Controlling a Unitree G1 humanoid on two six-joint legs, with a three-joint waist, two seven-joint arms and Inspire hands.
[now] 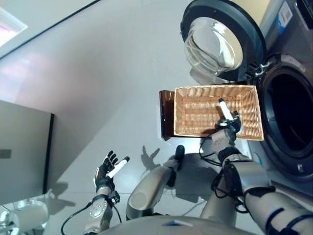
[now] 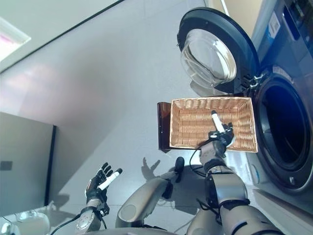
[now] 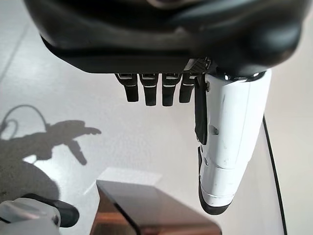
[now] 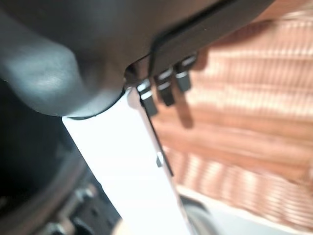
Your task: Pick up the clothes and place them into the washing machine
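A wicker basket [image 1: 195,113] sits on a dark brown stand [image 1: 167,115] in front of the washing machine [image 1: 288,117], whose drum is dark inside. I see no clothes in the basket, on the floor or in either hand. My right hand [image 1: 228,125] hovers over the basket's right half, open, its white-covered thumb [image 1: 224,107] pointing toward the far rim; the right wrist view shows woven wicker [image 4: 244,98] past its straight fingers [image 4: 166,90]. My left hand [image 1: 108,169] is low at the left over bare floor, open and holding nothing.
The washer's round glass door [image 1: 217,44] stands swung open behind the basket. A grey cabinet [image 1: 24,152] stands at the left edge, with a pale round object [image 1: 29,213] below it. Grey floor [image 1: 107,83] stretches between cabinet and basket.
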